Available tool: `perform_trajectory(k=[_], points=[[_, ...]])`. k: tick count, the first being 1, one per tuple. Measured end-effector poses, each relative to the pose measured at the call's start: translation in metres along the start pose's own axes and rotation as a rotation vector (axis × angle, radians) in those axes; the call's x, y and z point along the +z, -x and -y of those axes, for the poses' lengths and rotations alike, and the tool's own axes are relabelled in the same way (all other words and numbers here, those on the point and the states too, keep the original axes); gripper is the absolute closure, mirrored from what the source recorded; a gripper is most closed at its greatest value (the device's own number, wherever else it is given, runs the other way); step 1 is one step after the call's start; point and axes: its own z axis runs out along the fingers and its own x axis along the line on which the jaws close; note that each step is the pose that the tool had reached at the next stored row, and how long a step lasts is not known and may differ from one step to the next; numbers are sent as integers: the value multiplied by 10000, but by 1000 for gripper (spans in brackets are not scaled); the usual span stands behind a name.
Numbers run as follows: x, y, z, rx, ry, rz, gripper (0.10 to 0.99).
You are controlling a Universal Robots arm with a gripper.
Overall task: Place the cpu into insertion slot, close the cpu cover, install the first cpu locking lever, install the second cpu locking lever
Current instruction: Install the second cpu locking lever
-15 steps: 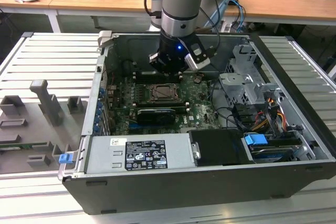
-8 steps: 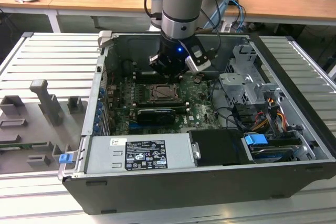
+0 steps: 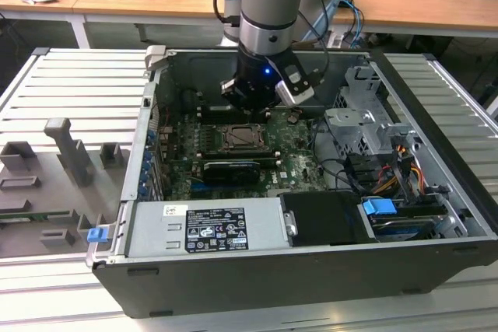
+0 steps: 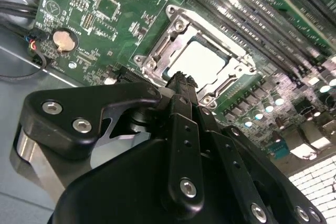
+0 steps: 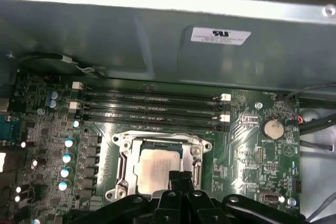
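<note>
Gripper: black, matte, with ribbed fingertips and silver screw heads; its fingers point(image 4: 181, 80) were pressed together with nothing between them, hovering just above the cpu's near edge in both wrist views point(image 5: 180, 176). In the exterior view the gripper point(image 3: 250, 105) hung inside the open computer case point(image 3: 436, 215), over the far part of the board.

Cpu: flat square chip with a pale, dull silvery face point(image 4: 202, 59), lying in the insertion slot; also seen in the first wrist view point(image 5: 155, 169).

Insertion slot: square socket with a grey metal rim point(image 5: 123, 153), set in the green circuit board point(image 5: 252, 129).

Cpu cover: thin grey metal frame point(image 4: 170, 38) with a cut-out centre, lying around the chip; the pictures did not settle whether it was fully down. Locking levers: too hard to make out.

Memory slots: long, dark, glossy bars point(image 5: 149, 106) side by side, just beyond the socket.

Coin battery: round, silvery disc point(image 5: 272, 128) on the board.

Hidden: the near edge of the chip and socket was covered by the fingers in both wrist views; in the exterior view the socket point(image 3: 241, 139) looked small and dark, its detail unclear.
</note>
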Motion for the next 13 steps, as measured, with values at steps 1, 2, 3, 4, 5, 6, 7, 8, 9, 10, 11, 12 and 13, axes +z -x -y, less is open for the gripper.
perform_trajectory(k=[1, 2, 3, 4, 5, 6, 7, 8, 9, 10, 11, 12, 13], points=[[-4, -2, 29, 2, 2, -10, 980], [-10, -6, 81, 6, 8, -38, 980], [-12, -8, 103, 9, 13, -59, 980], [-14, -9, 129, 12, 25, -77, 980], [-17, -12, 162, 14, 44, -93, 980], [-19, -15, 203, 16, 53, -102, 980], [-21, -18, 244, 15, 95, -97, 980], [-20, -20, 266, 16, 111, -97, 980], [-19, -21, 286, 16, 113, -97, 980], [-18, -23, 307, 16, 113, -97, 980], [-17, -24, 319, 15, 113, -97, 980], [-17, -25, 332, 16, 113, -98, 980], [-17, -25, 341, 15, 113, -97, 980]])
